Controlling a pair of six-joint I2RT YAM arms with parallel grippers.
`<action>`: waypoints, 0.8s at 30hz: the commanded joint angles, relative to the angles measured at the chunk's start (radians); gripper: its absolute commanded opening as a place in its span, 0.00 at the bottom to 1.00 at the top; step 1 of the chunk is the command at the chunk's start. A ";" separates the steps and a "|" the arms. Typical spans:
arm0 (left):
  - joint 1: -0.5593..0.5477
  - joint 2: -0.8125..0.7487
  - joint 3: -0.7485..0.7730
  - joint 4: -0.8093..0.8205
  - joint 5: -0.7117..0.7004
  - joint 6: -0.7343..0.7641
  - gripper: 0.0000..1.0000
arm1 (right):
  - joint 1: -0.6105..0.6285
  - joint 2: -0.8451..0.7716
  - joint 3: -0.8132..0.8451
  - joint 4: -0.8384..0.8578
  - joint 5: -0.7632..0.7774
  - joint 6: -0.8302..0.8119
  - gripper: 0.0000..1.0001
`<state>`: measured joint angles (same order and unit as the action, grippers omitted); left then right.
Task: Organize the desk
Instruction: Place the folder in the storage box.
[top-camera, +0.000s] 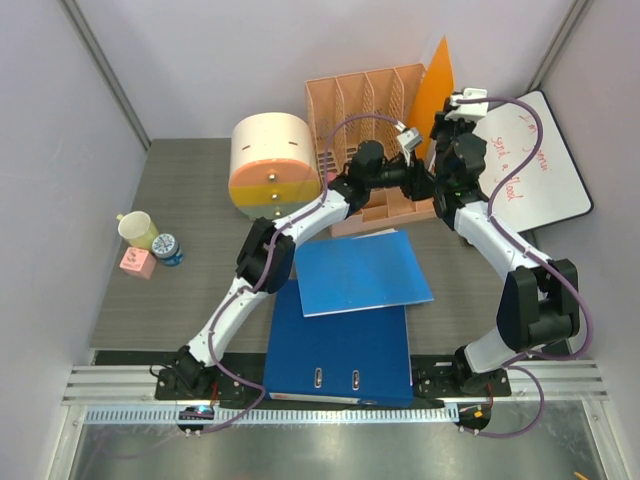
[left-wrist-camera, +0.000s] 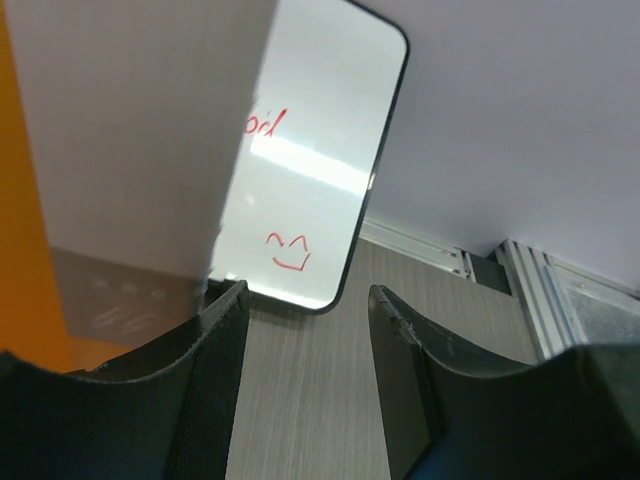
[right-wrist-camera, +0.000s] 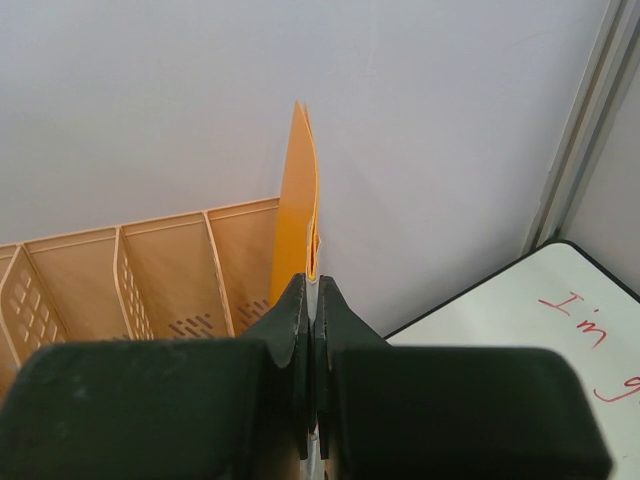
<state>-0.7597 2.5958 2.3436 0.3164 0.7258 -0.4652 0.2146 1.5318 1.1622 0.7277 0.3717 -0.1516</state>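
Note:
The desk (top-camera: 190, 190) is a dark grey wood-grain top. My right gripper (right-wrist-camera: 312, 285) is shut on the edge of an orange folder (right-wrist-camera: 298, 190) and holds it upright beside the right end of a peach file organizer (right-wrist-camera: 150, 270). From above, the folder (top-camera: 437, 85) stands at the organizer's (top-camera: 365, 100) right side, with the right gripper (top-camera: 447, 135) just below it. My left gripper (left-wrist-camera: 308, 300) is open and empty, well above the desk (left-wrist-camera: 300, 400), close to the folder (left-wrist-camera: 25, 260). From above it (top-camera: 422, 183) sits at the organizer's right end.
A white whiteboard (top-camera: 530, 165) with red writing lies at the right. A blue folder (top-camera: 360, 272) lies on a blue binder (top-camera: 340, 350) at the front middle. A round peach-and-yellow drawer box (top-camera: 270, 165) stands left of the organizer. A cup (top-camera: 138, 230), a small jar (top-camera: 168, 248) and a pink cube (top-camera: 137, 263) sit at the left.

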 joint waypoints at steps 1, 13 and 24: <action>-0.001 0.023 0.026 -0.025 -0.057 0.045 0.52 | -0.001 -0.036 0.002 0.019 0.006 -0.003 0.01; 0.010 0.018 0.020 0.013 -0.163 0.046 0.51 | 0.000 -0.061 0.008 0.019 -0.004 0.014 0.01; 0.011 0.004 0.013 0.026 -0.198 0.062 0.51 | -0.001 -0.082 0.007 0.016 -0.013 0.024 0.01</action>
<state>-0.7658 2.6289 2.3436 0.2802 0.6086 -0.4362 0.2138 1.5257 1.1614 0.7158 0.3626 -0.1459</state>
